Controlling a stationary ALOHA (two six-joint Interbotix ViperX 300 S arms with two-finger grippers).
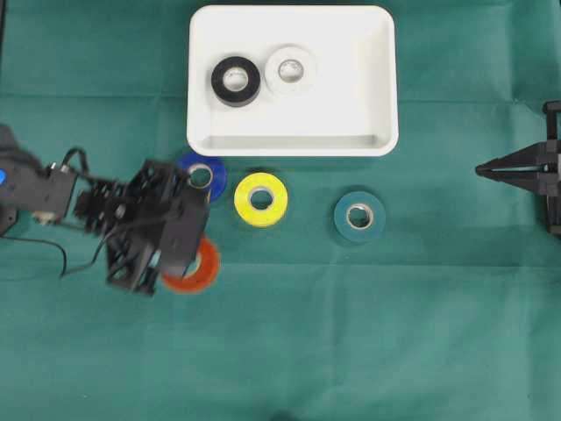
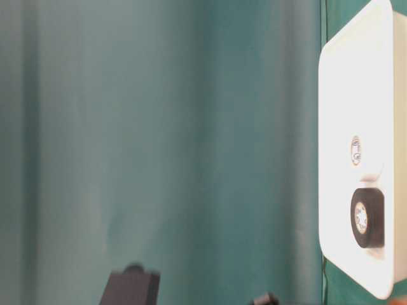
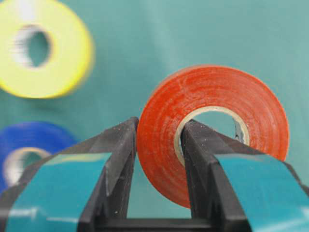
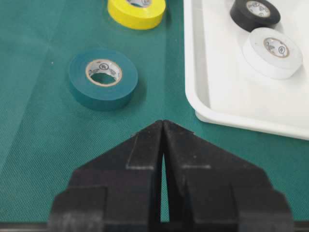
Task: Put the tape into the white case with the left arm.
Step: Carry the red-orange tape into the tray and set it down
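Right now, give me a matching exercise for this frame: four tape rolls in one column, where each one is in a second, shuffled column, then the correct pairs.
Rolls:
1. orange tape
2. black tape
3. teal tape
4. yellow tape

Places:
A. on the cloth, nearest the right gripper
B. inside the white case, beside the white tape
C. clamped through its wall by the left gripper
D. on the cloth between the blue tape and the teal tape

Pairs: 1-C, 2-B, 3-A, 4-D
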